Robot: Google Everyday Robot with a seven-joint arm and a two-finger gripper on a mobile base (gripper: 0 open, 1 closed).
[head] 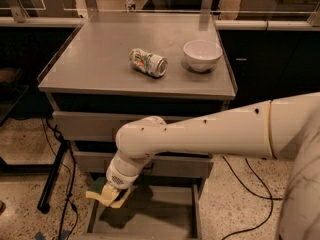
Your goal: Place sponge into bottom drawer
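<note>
My gripper (107,196) hangs at the end of the white arm, low in front of the cabinet, over the left side of the bottom drawer (150,216). It is shut on the sponge (98,188), a yellow pad with a dark green layer that shows between the yellowish fingers (116,201). The bottom drawer is pulled out and open, a shallow grey tray with a flat floor and thin side walls. The sponge is held above the drawer's left wall, near its back left corner.
A printed drink can (148,62) lies on its side on the grey cabinet top (90,59), with a white bowl (202,55) to its right. Two grey drawer fronts (85,126) are shut. Black cables and a stand leg (52,176) run over the floor at the left.
</note>
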